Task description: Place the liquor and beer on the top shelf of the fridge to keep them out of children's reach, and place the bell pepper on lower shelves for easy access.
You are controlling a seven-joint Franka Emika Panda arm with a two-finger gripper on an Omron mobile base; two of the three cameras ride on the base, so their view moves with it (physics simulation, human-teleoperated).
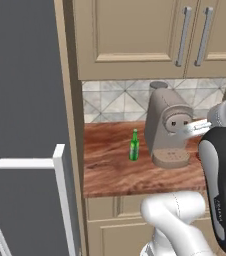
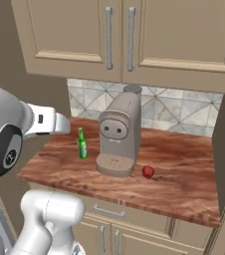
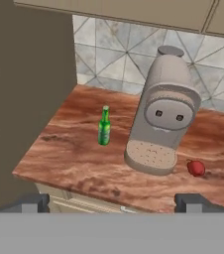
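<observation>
While the gripper (image 3: 111,202) hangs above the counter's (image 3: 74,163) front edge with its fingertips (image 3: 34,203) wide apart and empty, the beer (image 3: 104,126) stands upright beyond. A beige coffee machine (image 3: 163,116) is just beside it; the robot's arm blocks nearly all of the bell pepper (image 3: 196,168) in the left base view. The fridge (image 1: 25,100) is cut off there.

Green beer (image 3: 104,127), red bell pepper (image 3: 196,168)

Left base view: from behind-left, facing forward and down at the counter (image 1: 110,175), fridge (image 1: 25,100) door close at left. Right base view: from behind-right, same counter (image 2: 184,169). Hand view: nearer, angled down over the counter's front edge (image 3: 84,173). Shared across all: beer (image 1: 134,145), coffee machine (image 2: 118,134).
</observation>
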